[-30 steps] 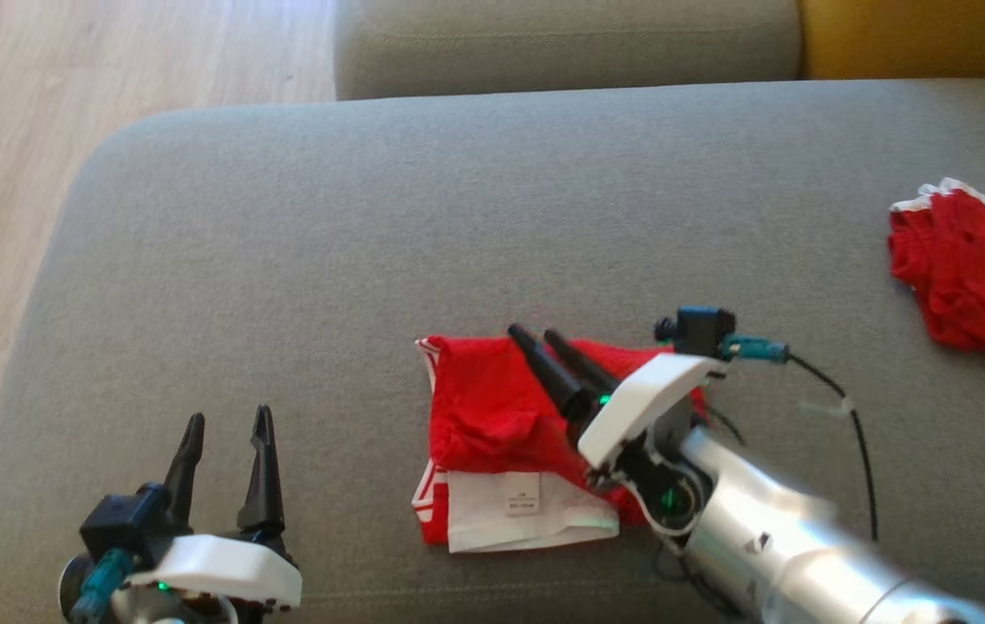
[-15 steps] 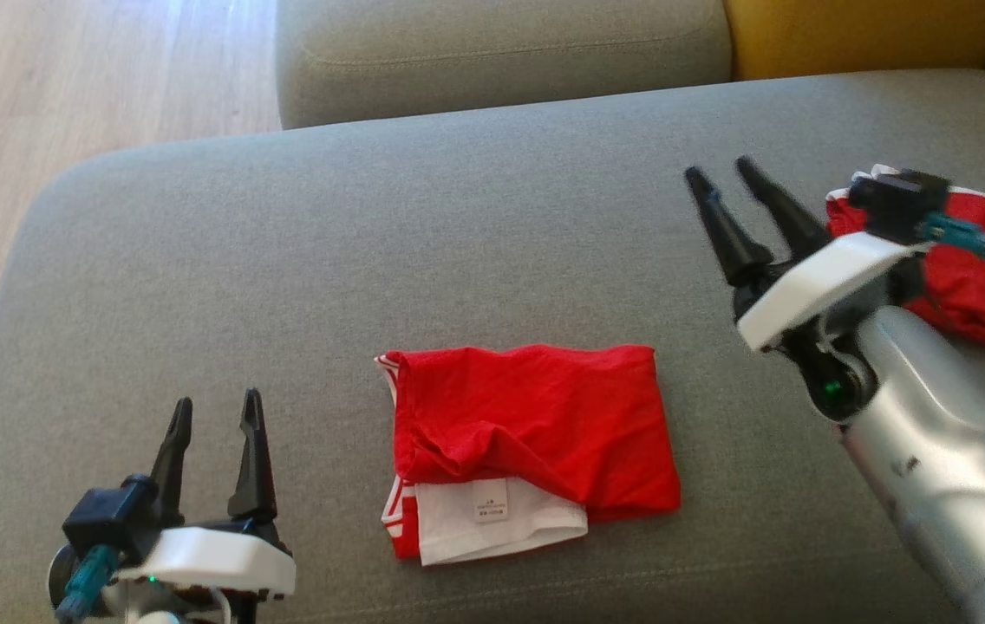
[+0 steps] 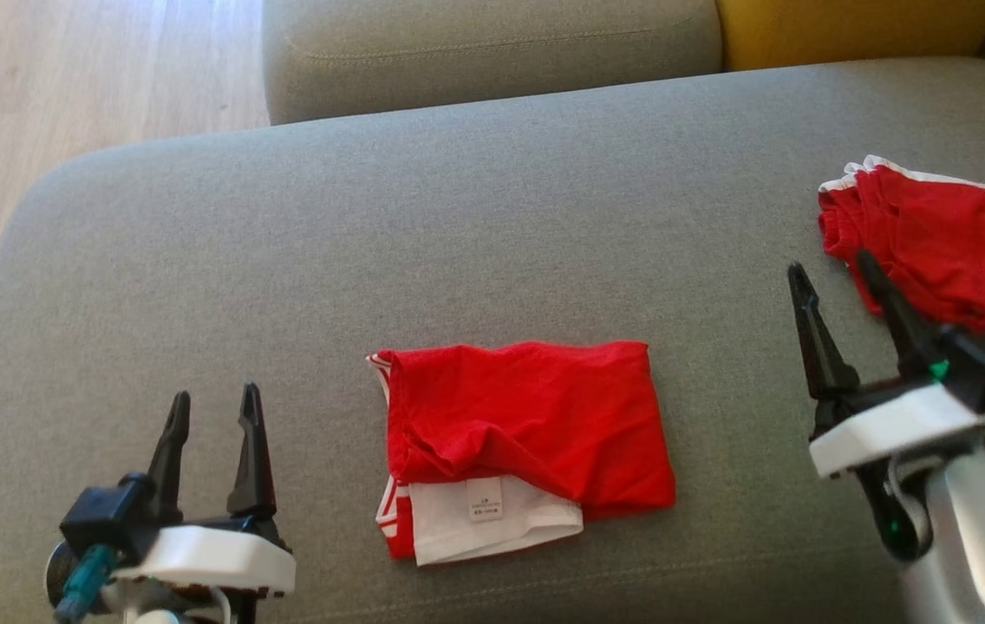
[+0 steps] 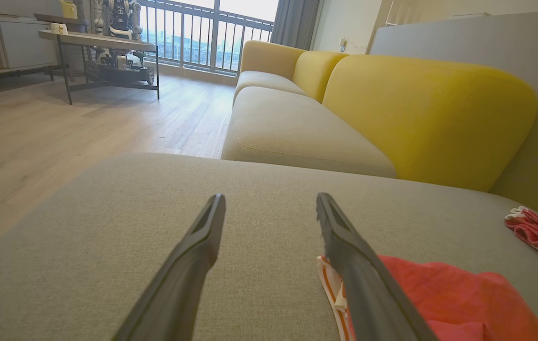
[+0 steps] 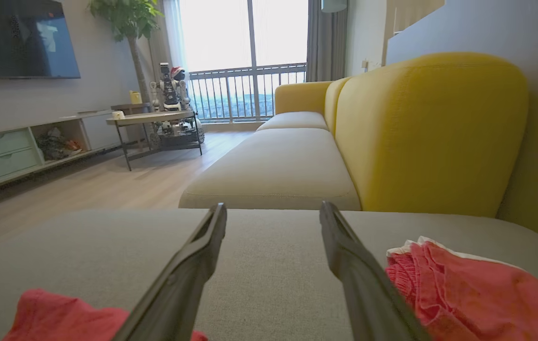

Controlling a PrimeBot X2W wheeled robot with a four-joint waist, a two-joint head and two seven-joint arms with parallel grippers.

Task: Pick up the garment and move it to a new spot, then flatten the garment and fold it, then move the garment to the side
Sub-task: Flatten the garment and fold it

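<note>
Head view: folded red garment (image 3: 536, 425), white label (image 3: 483, 500), grey woven cushion (image 3: 458, 217), L claw (image 3: 215, 393) & R claw (image 3: 830, 263) wide

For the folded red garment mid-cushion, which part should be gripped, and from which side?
Probably both short ends, left gripper from its left, right gripper from its right, low along the cushion. The folded garment lies flat in layers, a white panel poking out at the near edge; pinching all layers should keep the fold.
</note>
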